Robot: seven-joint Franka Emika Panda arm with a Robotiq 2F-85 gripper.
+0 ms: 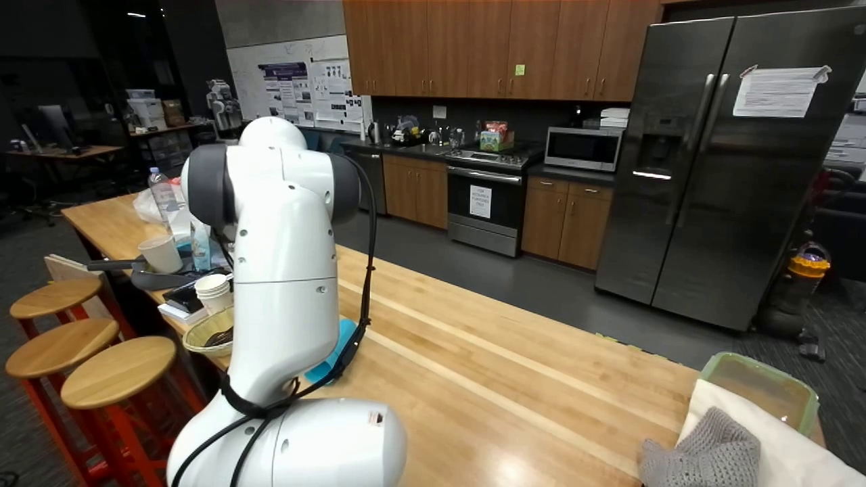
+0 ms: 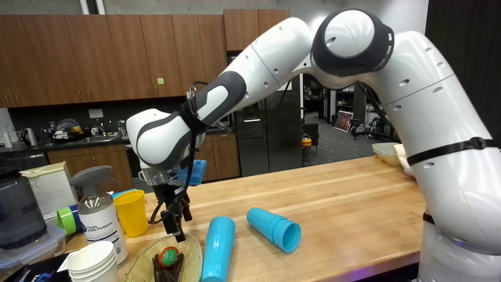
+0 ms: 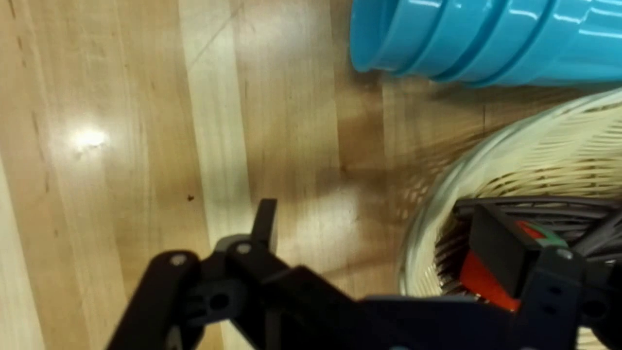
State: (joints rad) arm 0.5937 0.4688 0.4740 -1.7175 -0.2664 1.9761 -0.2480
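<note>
In an exterior view, between two and three o'clock, stands a tall dark refrigerator (image 1: 731, 176), paper (image 1: 778, 93) taped to its door! Closer in at two, there's the microwave (image 1: 582, 149), with the oven (image 1: 504, 210) at eight o'clock from it. Swing to four: a grey knitted cloth (image 1: 707, 453), bunched on white fabric (image 1: 795, 439), a green-rimmed container (image 1: 771, 392) near it. Round to eight: three red-legged stools (image 1: 118, 372), packed close! Posters (image 1: 338, 91) up at eleven. And look, in an exterior view, a spray bottle (image 2: 102, 225) upright at eight, stacked white cups (image 2: 94, 267) at six from it, and a sticky note (image 2: 160, 80) on the wooden cabinets (image 2: 129, 58), bang on ten!
</note>
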